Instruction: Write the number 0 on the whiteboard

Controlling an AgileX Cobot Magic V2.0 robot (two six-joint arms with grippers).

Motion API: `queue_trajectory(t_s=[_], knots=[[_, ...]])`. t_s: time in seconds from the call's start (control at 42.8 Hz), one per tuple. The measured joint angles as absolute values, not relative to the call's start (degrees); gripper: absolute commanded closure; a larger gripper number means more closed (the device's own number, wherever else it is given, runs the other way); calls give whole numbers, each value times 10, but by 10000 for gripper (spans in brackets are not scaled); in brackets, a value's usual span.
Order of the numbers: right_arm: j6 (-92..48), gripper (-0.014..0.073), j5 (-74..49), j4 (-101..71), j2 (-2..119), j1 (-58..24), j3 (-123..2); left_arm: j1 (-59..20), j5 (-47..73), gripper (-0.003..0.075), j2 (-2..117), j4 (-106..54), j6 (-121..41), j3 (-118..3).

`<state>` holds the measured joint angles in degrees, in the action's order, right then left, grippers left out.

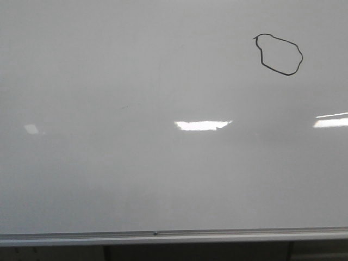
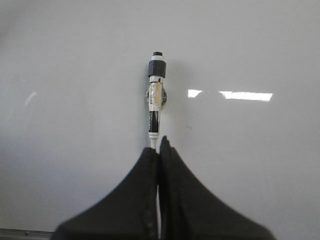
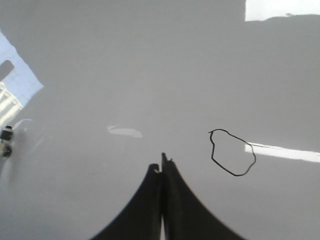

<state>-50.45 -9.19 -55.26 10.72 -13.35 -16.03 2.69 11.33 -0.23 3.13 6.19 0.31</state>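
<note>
Number 0 on whiteboard, long axis sideways.

A lumpy black loop, the number 0, sat closed in the upper right of the whiteboard, above bright glare patches and the silver bottom rail.

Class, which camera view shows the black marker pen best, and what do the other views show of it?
The left wrist view: the marker pen is stuck upright on the whiteboard, just beyond the shut left gripper. The front view shows no pen at all. The right wrist view shows only a small dark object at the picture's edge, too unclear to name.
</note>
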Motion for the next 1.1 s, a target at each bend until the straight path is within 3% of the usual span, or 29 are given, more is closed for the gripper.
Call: queue_trajectory(t_s=[0.257,0.468,0.655,1.099], knots=[[-267,663,-82,-278,87,-121,-104,27,114,740,-2,31,62,3],[-44,663,-82,-84,35,-42,-49,27,114,740,-2,31,62,3],[-9,663,-82,-43,-2,4,6,27,114,740,-2,31,62,3],[-5,663,-117,-40,-6,6,16,27,114,740,-2,31,62,3]])
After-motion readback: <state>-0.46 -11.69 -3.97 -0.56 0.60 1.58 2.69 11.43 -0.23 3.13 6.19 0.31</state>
